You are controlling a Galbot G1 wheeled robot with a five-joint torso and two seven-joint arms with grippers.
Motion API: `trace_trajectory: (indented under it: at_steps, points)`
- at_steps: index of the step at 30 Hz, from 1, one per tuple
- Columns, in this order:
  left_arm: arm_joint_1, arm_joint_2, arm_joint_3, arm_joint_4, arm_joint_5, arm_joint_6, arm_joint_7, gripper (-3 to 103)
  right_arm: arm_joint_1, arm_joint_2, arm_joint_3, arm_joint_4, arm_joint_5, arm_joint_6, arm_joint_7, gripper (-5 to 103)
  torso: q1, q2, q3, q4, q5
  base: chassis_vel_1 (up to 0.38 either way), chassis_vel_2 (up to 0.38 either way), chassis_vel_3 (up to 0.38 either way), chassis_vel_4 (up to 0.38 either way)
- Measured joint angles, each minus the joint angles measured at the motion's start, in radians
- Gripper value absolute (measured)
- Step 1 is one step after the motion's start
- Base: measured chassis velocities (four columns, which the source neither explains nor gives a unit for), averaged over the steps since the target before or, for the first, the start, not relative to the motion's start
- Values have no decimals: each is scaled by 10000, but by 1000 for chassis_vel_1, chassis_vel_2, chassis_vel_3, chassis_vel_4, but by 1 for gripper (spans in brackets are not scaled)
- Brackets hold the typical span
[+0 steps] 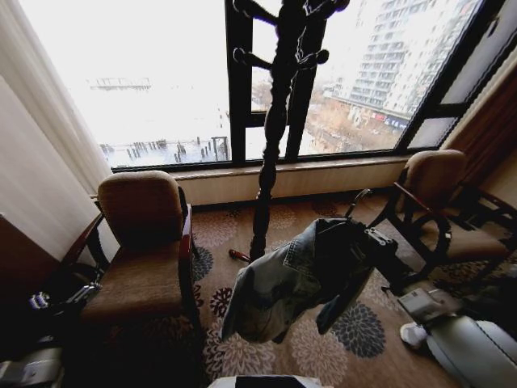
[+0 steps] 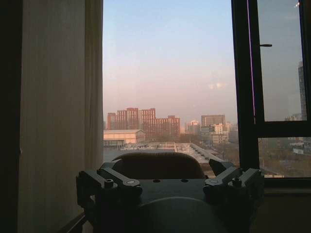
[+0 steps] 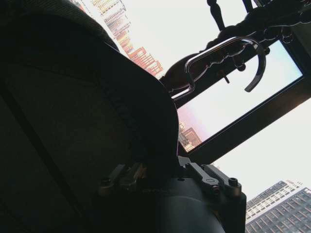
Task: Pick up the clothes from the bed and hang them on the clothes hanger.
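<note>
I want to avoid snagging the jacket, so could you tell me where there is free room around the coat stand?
The left armchair seat is bare, as is the carpet between it and the coat stand. It is crowded right of the stand: the denim jacket, held up by the right gripper, hangs between the pole and the right armchair.

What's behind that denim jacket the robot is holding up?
Behind the denim jacket stands a dark wooden coat stand, then the window. Patterned carpet lies beneath. The right gripper holding it is visible beside the cloth.
</note>
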Motion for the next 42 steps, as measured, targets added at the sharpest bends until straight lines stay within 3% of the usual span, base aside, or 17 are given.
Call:
trace_trajectory:
  at_steps: [13,18,21,32,42]
  points:
    - [0,0,1,0,0,0,0,100,-256,-347,344,-36,385,342,56,27,3,-2,1,1,2,0,0,0,0]
    - [0,0,0,0,0,0,0,100,-1885,-1267,1917,63,885,-43,-513,27,5,-4,3,1,2,0,0,0,0]
    - [0,0,0,0,0,1,0,100,-2165,-1449,2269,63,853,-77,-620,27,5,-3,2,-2,2,0,0,0,0]
    - [0,0,0,0,0,1,0,100,-1685,-1773,2169,58,858,455,-273,27,4,-4,3,2,2,0,0,0,0]
    - [0,0,0,0,0,1,0,100,-1898,-1991,2407,63,906,473,-509,27,4,-3,2,1,2,0,0,0,0]
